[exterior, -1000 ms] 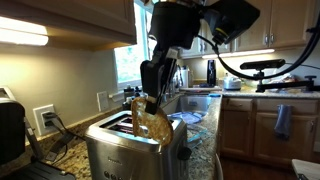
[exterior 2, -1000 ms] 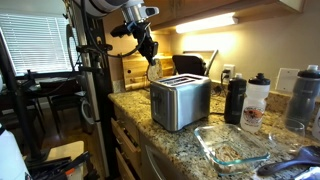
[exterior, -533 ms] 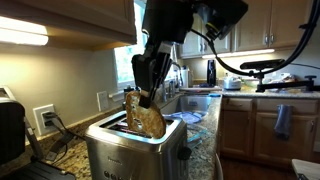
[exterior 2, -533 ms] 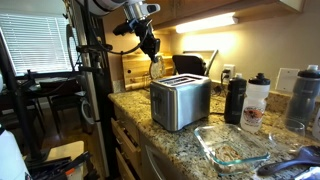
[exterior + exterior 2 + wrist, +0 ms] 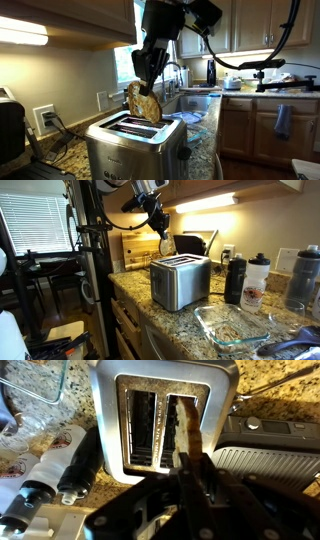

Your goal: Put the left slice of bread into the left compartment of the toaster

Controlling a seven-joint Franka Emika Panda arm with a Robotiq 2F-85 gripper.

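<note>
My gripper (image 5: 146, 82) is shut on the golden-tan slice of bread (image 5: 145, 105) and holds it edge-down just above the brushed steel toaster (image 5: 135, 148). In an exterior view the slice (image 5: 167, 248) hangs over the far end of the toaster (image 5: 180, 280). In the wrist view the slice (image 5: 188, 430) shows edge-on over the right-hand slot of the toaster (image 5: 163, 420), with my gripper (image 5: 190, 465) dark below it. Both slots look empty.
A black bottle (image 5: 235, 280), a labelled bottle (image 5: 256, 282) and a glass dish (image 5: 230, 325) stand on the granite counter beside the toaster. A black appliance (image 5: 262, 445) sits close to the toaster. A sink faucet (image 5: 178, 75) stands behind.
My gripper has carried the bread slice up and across the top of the toaster, toward its far side, and now holds it higher over the slots.
</note>
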